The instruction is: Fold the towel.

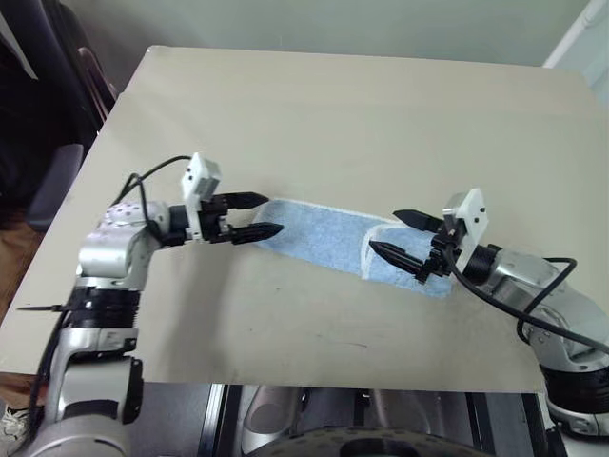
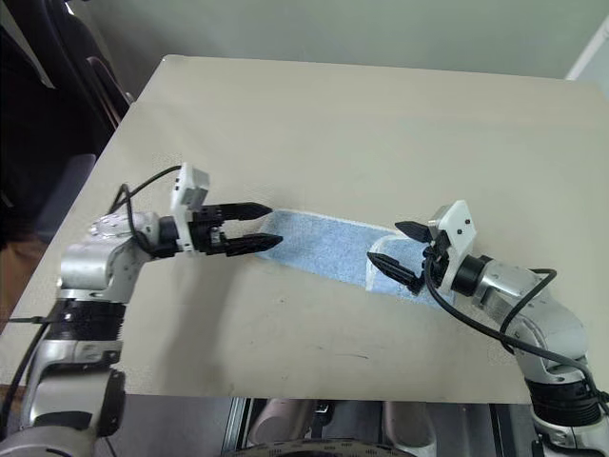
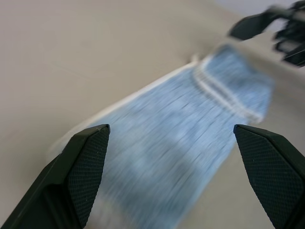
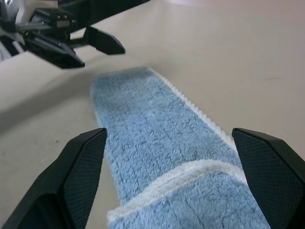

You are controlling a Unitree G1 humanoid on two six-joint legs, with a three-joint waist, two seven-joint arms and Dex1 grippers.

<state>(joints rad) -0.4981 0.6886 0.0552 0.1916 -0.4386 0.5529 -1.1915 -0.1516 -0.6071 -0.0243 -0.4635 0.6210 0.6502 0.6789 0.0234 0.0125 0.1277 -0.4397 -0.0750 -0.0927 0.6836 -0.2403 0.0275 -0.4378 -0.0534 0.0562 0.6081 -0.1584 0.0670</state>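
Towel (image 1: 324, 240) lies flat on the beige bench (image 1: 314, 124) as a long narrow strip, running diagonally from the robot's left toward its right, roughly mid-bench and nearer the front edge than the back. The right-side end is folded back over the strip: a short flap with white corded edging (image 4: 176, 179) sits on top of the lower layer, its edge crossing the strip's width. White edging also runs along the far long side. Left hand (image 1: 249, 215) hovers at the towel's left end, fingers spread wide, nothing between them; fingertips point along the strip toward the other arm, above the cloth's end, contact not evident. Right hand (image 1: 407, 237) hovers over the folded end, fingers also wide apart and empty, pointing back toward the left hand. In the left wrist view the towel (image 3: 181, 157) stretches away between the two black fingers (image 3: 81, 171), with the right hand visible at the far end. In the right wrist view the folded flap sits close between the fingers (image 4: 81, 176), with the left hand (image 4: 90, 50) above the strip's far end. Both hands clear of the cloth, towel resting on its own.
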